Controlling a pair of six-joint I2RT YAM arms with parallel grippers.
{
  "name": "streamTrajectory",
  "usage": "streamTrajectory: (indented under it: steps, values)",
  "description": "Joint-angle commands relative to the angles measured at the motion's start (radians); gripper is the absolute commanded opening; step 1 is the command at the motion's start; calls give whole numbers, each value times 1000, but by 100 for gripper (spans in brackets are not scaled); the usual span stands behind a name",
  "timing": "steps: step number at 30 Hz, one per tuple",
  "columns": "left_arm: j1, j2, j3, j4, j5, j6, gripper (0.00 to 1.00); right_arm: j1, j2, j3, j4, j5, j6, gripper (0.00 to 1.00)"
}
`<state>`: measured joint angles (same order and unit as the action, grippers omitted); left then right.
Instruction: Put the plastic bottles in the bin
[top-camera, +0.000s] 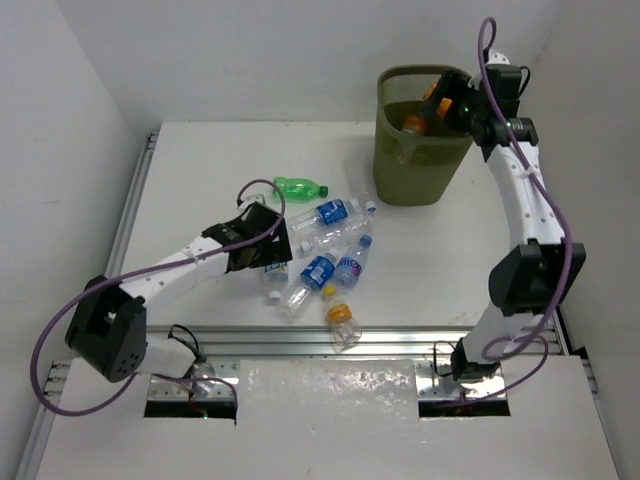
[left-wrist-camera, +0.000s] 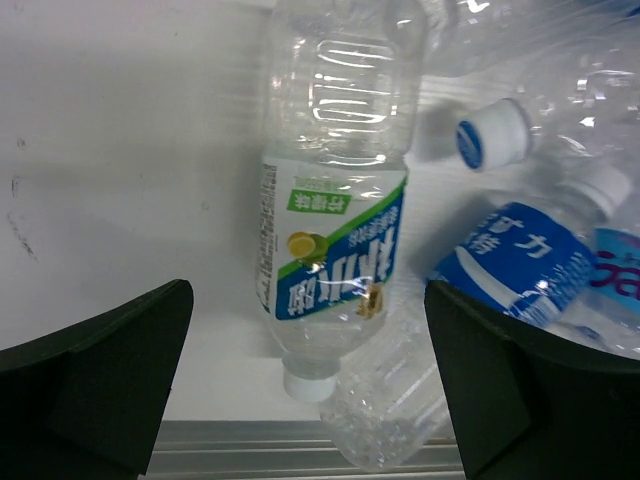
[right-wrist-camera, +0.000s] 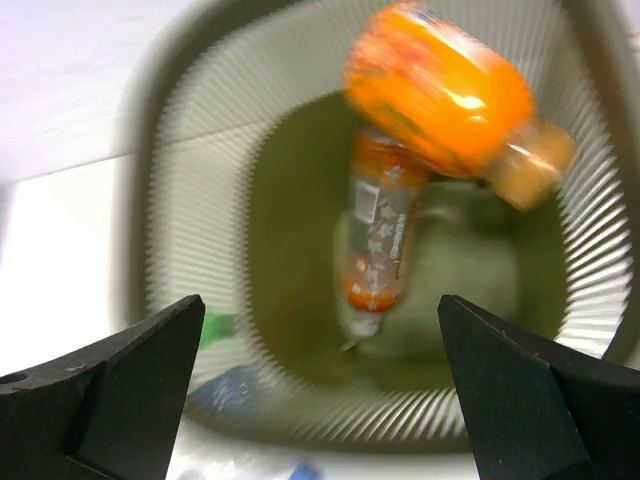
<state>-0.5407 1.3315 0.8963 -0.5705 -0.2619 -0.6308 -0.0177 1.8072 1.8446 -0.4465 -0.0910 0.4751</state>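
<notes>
Left tool (left-wrist-camera: 305, 300), jaws wide, hovers over the lemon-label bottle (left-wrist-camera: 335, 250) on the surface (left-wrist-camera: 120, 150). Centre on its label before closing; a blue-label bottle (left-wrist-camera: 520, 260) crowds 3 o'clock. At the surface's 1 o'clock, right tool (right-wrist-camera: 320, 305), wide and empty, hangs over the bin (top-camera: 420, 170); orange bottle (right-wrist-camera: 440, 95) blurred within.

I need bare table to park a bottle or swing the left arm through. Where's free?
Free: the table between the bottle pile and the right arm, in front of the bin; also the far left corner beyond the left gripper, beside the green bottle. Crowded: the middle, around the pile.
</notes>
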Motion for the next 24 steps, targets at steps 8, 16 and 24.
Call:
streamTrajectory:
  steps: [8, 16, 24]
  values:
    - [-15, 248, -13, 112, -99, -23, 92, 148, -295, -131, 54, -170, -70, 99]
    - [-28, 45, -19, -9, -278, -147, 4, 252, -347, -315, 139, -423, -56, 99]
    - [-68, -495, -169, 554, 402, 147, 0, 395, -330, -565, 692, -923, 252, 99]
